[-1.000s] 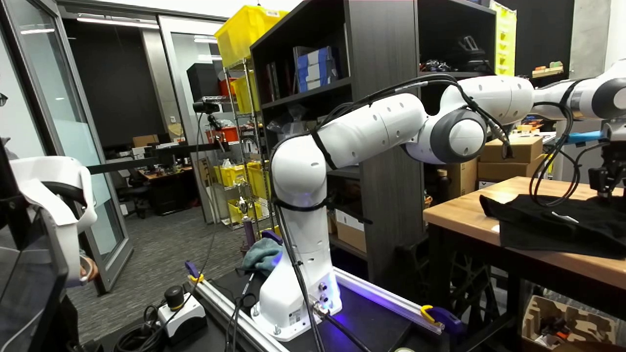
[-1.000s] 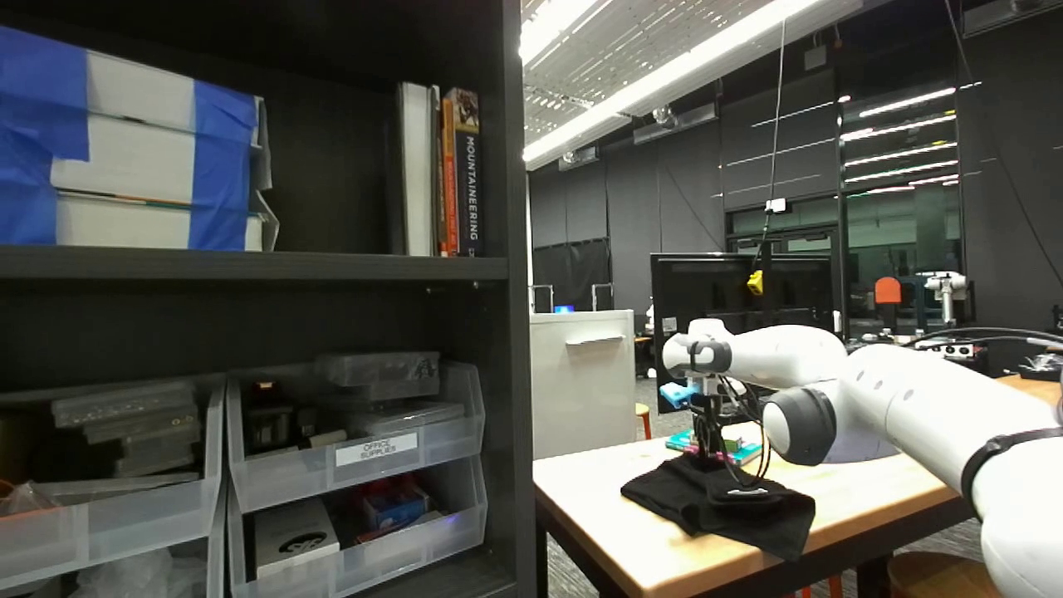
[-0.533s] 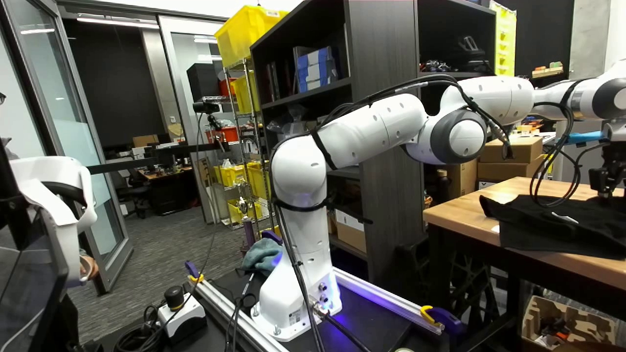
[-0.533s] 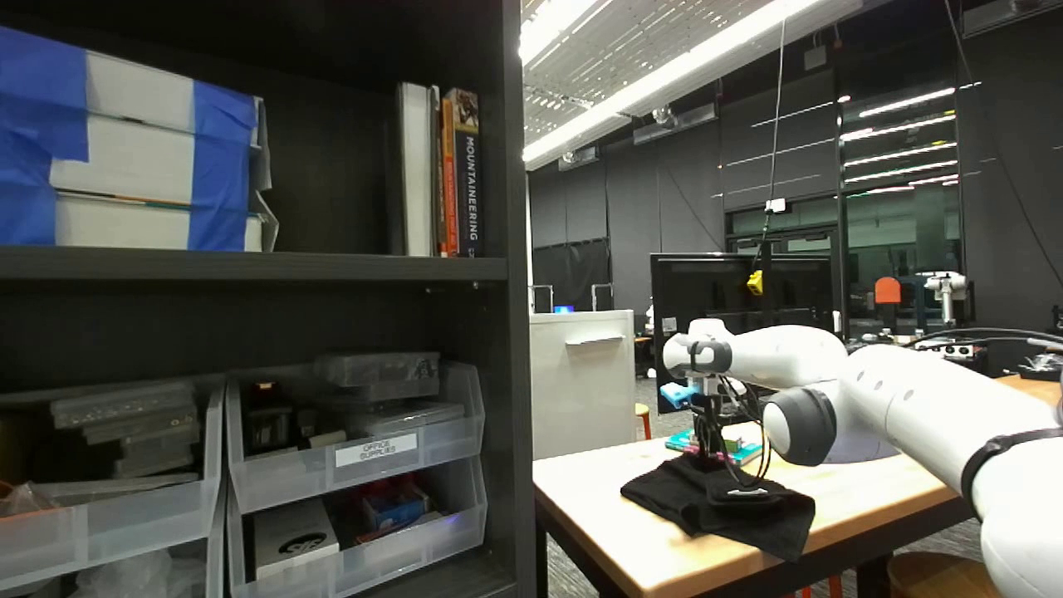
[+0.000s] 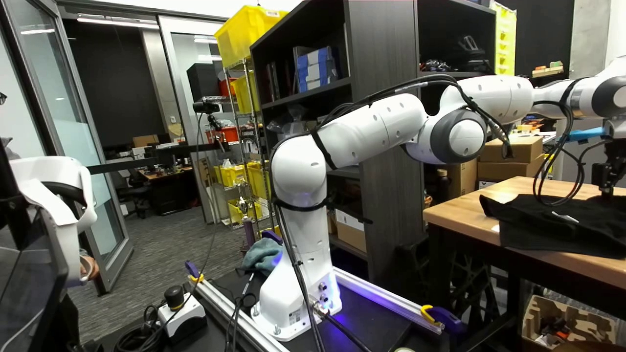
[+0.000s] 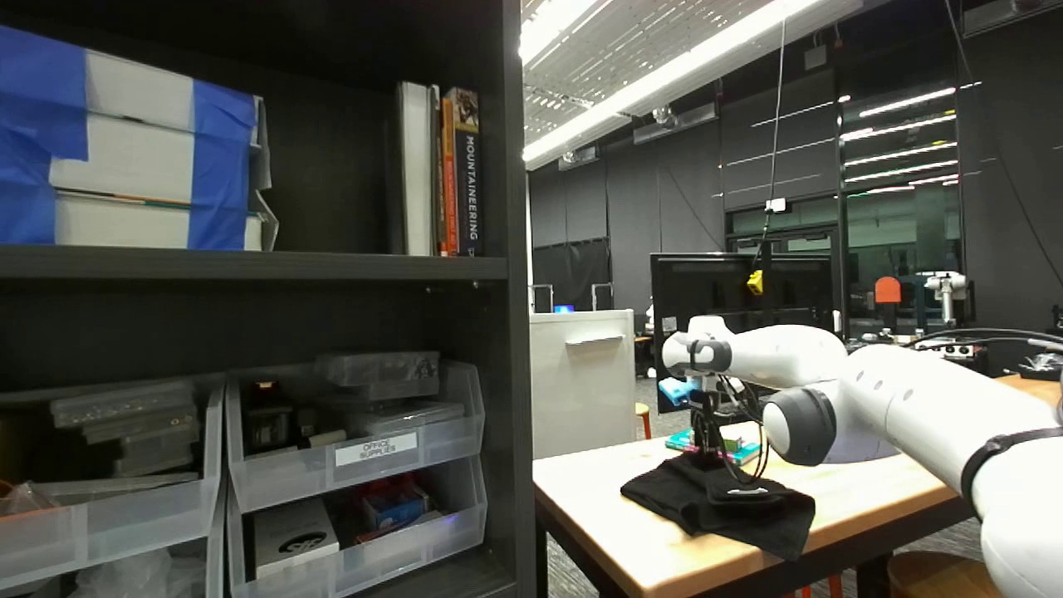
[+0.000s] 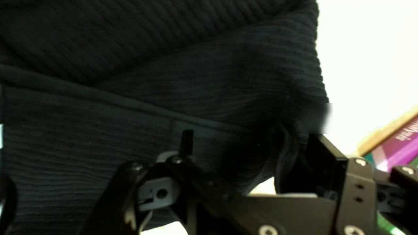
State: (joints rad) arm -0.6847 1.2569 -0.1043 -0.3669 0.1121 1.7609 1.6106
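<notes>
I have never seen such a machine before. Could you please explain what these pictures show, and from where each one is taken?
This is a white robot arm, ending in a black gripper. Two pictures are taken from outside it; the close one looks out from its wrist. On the wooden table lie a crumpled black cloth and, near it, a book. The jaws stand apart, low over the cloth, so nothing seems to be held; whether they touch it, I cannot tell.
</notes>
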